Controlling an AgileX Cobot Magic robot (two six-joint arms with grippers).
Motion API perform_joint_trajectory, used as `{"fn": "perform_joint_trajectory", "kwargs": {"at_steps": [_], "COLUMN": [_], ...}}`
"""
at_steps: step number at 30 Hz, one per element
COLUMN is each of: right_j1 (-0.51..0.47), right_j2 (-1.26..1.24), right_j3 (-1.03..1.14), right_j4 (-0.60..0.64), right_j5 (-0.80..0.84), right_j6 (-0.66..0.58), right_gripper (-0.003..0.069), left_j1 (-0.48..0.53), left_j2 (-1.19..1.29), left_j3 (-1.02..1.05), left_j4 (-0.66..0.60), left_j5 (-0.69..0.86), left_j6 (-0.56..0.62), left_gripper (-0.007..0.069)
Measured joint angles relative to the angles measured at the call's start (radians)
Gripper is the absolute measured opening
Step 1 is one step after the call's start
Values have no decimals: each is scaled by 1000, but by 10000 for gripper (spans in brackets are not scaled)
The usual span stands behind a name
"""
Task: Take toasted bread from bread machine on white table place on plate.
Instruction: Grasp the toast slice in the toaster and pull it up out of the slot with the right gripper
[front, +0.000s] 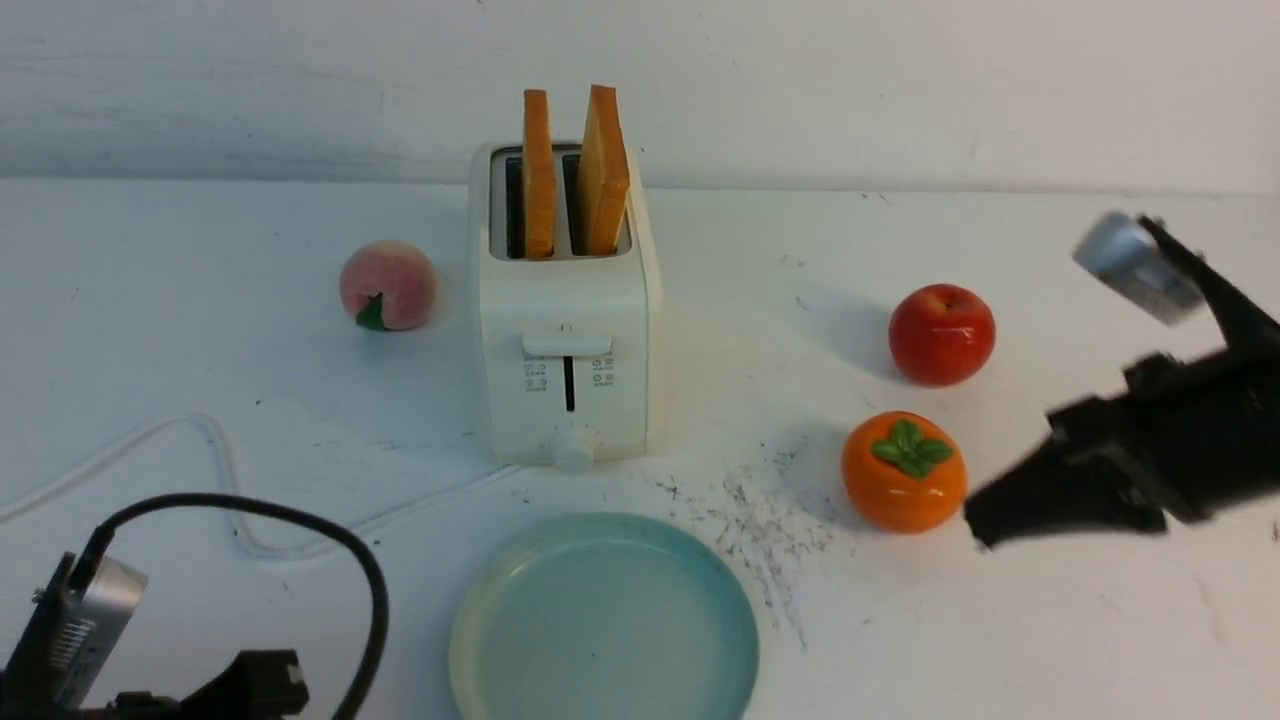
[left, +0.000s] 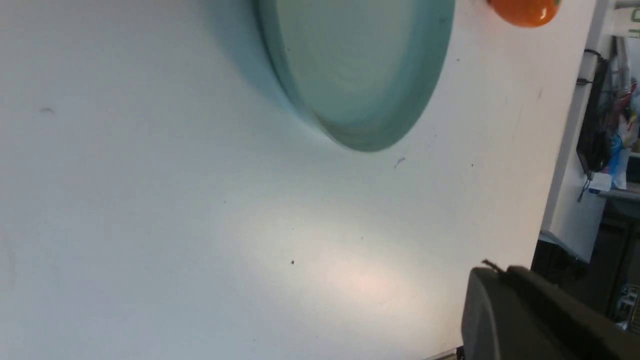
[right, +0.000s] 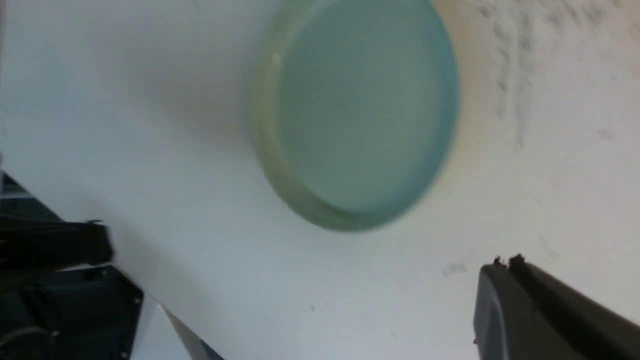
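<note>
Toaster (front: 565, 370) stands at the centre of the tabletop (front: 1000, 250), lever face toward the robot. Toast (front: 538, 175): two slices on edge, one in each slot, upper parts standing clear of the top; the right-hand slice leans slightly. Taking the toaster as dial centre in the front view, the plate (front: 603, 620) lies flat at 6 o'clock, near the toaster but apart from it. A peach (front: 387, 285) sits at 10 o'clock, an apple (front: 941, 334) at 3 o'clock and a persimmon (front: 903, 470) at 4 o'clock, with dark specks on the surface between the persimmon and the plate. A white cord (front: 190, 418) trails off toward 8 o'clock. Right claw (front: 1000, 520) is at 4 o'clock, blurred, its tip just beside the persimmon; its fingers are pressed together on nothing. Left claw (left: 495, 280) is low at 7 o'clock, well apart from the toaster; its wrist view shows the fingers pressed together, holding nothing, above bare tabletop with the plate ahead.
</note>
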Motion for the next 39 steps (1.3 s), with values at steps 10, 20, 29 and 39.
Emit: {"fn": "perform_joint_trajectory", "kwargs": {"at_steps": [10, 20, 29, 39], "right_j1": [311, 399, 399, 399], "right_j2": [363, 591, 648, 717], "right_j3": [-626, -928, -945, -946], "right_j4": [-211, -454, -453, -378], "right_j5": [-77, -278, -486, -547], "right_j6": [141, 233, 266, 276], "right_gripper": [6, 91, 249, 296], "left_j1": [0, 0, 0, 0], "left_j2": [114, 114, 114, 114], "left_j3": [-15, -16, -16, -16], "left_j4": [-27, -24, -23, -23], "left_j5": [-26, -21, -21, -18], "left_j6": [55, 58, 58, 58], "left_gripper": [-13, -13, -6, 1]}}
